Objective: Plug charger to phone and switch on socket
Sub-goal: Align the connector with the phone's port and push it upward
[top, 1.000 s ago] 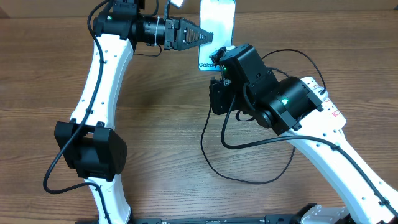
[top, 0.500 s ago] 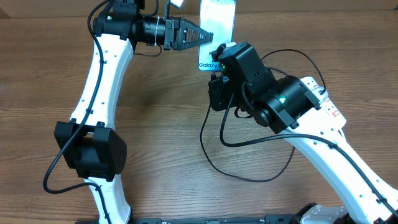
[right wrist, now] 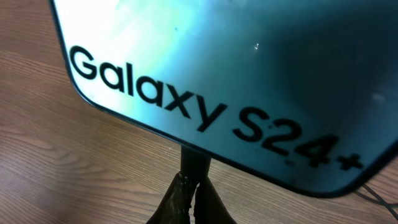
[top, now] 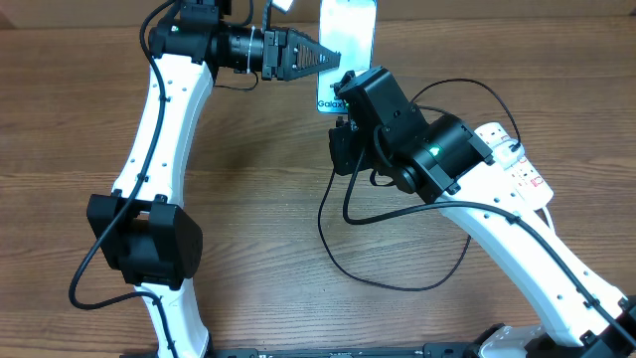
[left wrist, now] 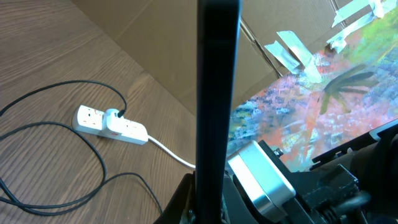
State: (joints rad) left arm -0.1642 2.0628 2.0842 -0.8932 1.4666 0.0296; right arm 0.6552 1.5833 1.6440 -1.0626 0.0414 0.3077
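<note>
Right gripper has edged up-left, pinching the charger tip against the lower edge of the phone, upper centre, clamped by left gripper; seating unconfirmed, socket switch judged outstanding.

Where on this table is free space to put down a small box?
The table is bare left of the left arm, and between that arm and the cable loop. Crowded around the phone and by the power strip, right.
</note>
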